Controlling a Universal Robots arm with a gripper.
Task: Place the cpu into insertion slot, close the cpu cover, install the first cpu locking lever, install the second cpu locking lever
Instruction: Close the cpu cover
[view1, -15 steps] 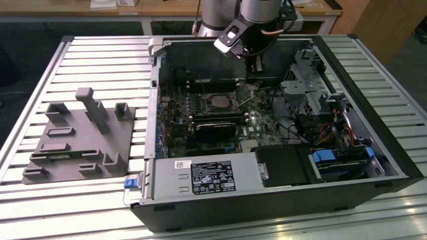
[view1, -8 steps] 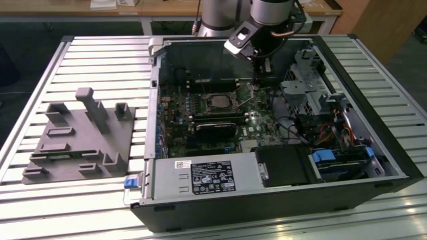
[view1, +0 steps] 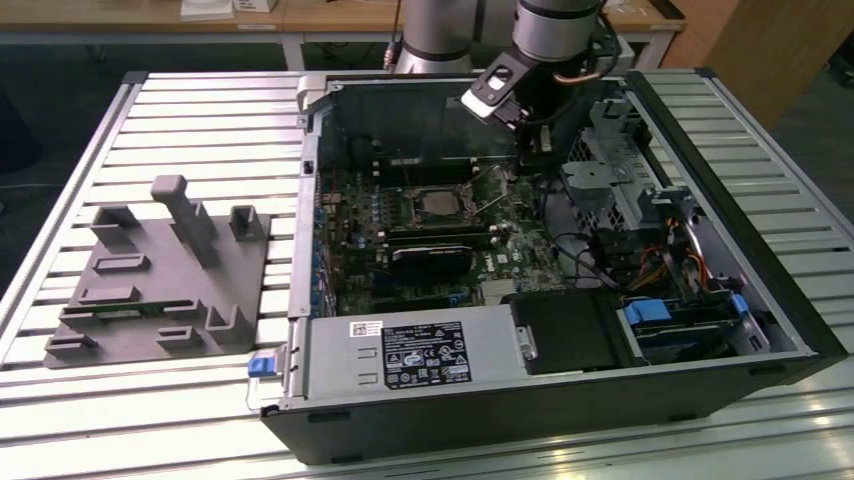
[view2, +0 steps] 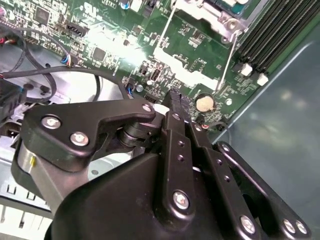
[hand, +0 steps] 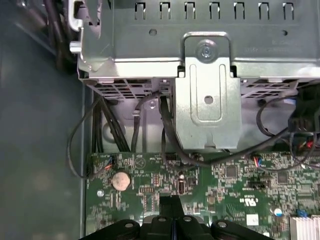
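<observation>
In the exterior view the insertion slot (view1: 408, 192) sits in the green board inside the open computer case, and the grey cpu (view1: 435, 204) lies in it. The cpu cover (view2: 206, 19) is a silver frame lying at the socket; I cannot tell if it is latched. A thin wire lever (view2: 226, 62) runs along the socket's side, and a second wire lever (view2: 164, 31) lies on the other side. My gripper (view1: 534, 160) hangs over the board on the exterior view's right of the socket, apart from it. Its black fingers (view2: 175, 102) are shut with nothing between them, just above the board near a coin battery (view2: 203, 103).
A metal drive cage (hand: 207, 95) with black cables (hand: 165, 135) stands close beside the gripper. Long black memory slots (view2: 280, 30) border the socket. A black graphics card (view1: 430, 262) and the power supply (view1: 414, 355) lie nearer the front. A grey fixture block (view1: 160, 275) sits outside the case.
</observation>
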